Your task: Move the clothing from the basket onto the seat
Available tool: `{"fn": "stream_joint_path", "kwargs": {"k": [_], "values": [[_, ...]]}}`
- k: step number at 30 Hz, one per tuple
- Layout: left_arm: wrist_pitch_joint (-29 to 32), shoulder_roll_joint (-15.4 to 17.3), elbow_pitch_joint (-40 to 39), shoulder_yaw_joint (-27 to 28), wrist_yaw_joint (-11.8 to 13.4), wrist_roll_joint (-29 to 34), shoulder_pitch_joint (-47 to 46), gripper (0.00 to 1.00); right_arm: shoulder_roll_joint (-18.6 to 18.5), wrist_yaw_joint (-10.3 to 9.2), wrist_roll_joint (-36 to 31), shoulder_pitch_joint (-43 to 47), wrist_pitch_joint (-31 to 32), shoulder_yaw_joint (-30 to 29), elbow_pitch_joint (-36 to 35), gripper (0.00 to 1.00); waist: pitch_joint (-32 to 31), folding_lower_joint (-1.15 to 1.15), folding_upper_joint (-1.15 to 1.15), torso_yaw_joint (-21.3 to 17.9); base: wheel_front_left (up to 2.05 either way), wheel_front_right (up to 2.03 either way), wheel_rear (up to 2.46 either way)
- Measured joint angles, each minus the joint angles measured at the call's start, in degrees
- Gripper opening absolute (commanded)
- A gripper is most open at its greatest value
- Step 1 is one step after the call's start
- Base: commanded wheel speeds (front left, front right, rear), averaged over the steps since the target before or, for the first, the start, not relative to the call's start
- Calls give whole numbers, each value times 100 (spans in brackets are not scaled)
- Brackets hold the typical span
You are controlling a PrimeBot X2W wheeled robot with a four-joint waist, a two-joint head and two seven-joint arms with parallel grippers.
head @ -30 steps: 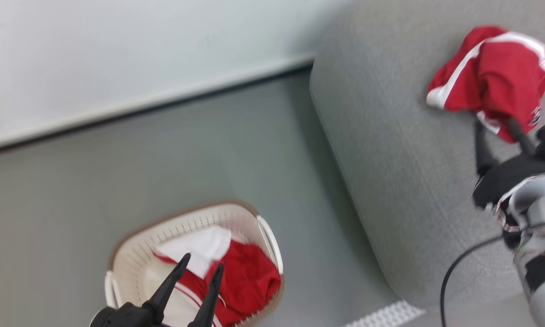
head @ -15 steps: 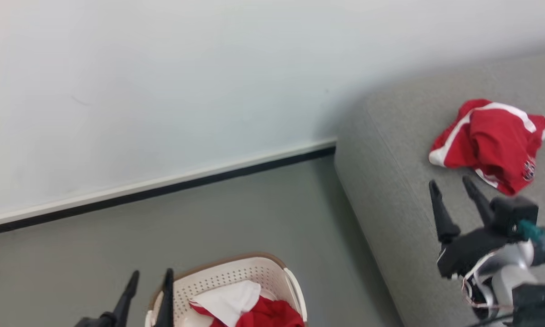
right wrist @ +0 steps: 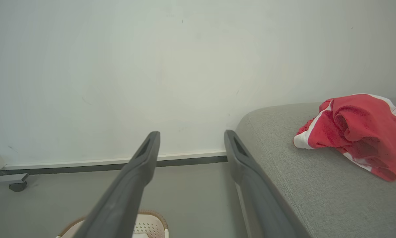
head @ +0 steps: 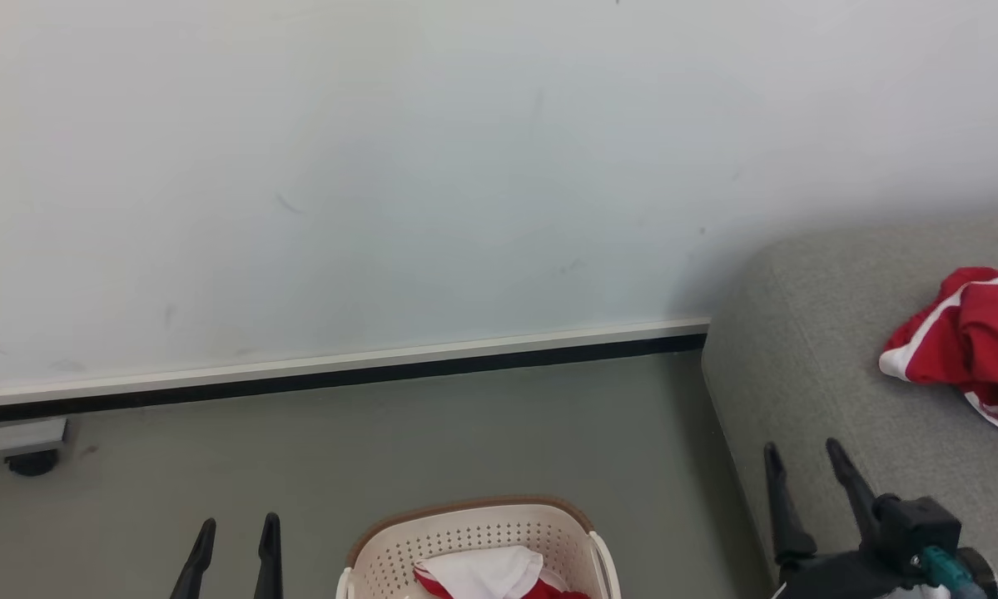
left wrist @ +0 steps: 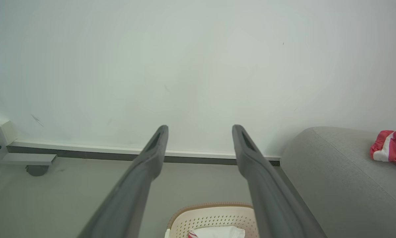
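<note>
On the seat (head: 806,374), right of the basket (head: 465,517): one red garment (head: 969,345) with white stripes lies crumpled, well apart from the basket.
Basket: it stands on the floor and holds a white piece (head: 486,572), so the clothing is not yet all moved.
Left hand (head: 239,522): just left of the basket, fingers fully apart, holding nothing.
Right hand (head: 801,449): right of the basket, at the seat edge, fingers apart, also empty.
Deciding relation: the basket clothing lies to the right of the left hand and lower; this hand seems nearer than the right one.
Long axis: the near part of the basket is out of view, so I cannot tell.
</note>
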Motion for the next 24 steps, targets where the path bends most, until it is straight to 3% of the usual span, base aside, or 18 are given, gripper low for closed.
{"fn": "stream_joint_path", "kwargs": {"k": [12,24], "values": [[0,-133,71,425,-363,426,347,100,372,0,-286,725,118,288,-445,100,-224,1,1,526,0,0,0],[0,-174,308,634,-654,546,554,100,388,0,-390,996,315,476,-761,100,-332,1,1,492,0,0,0]]}}
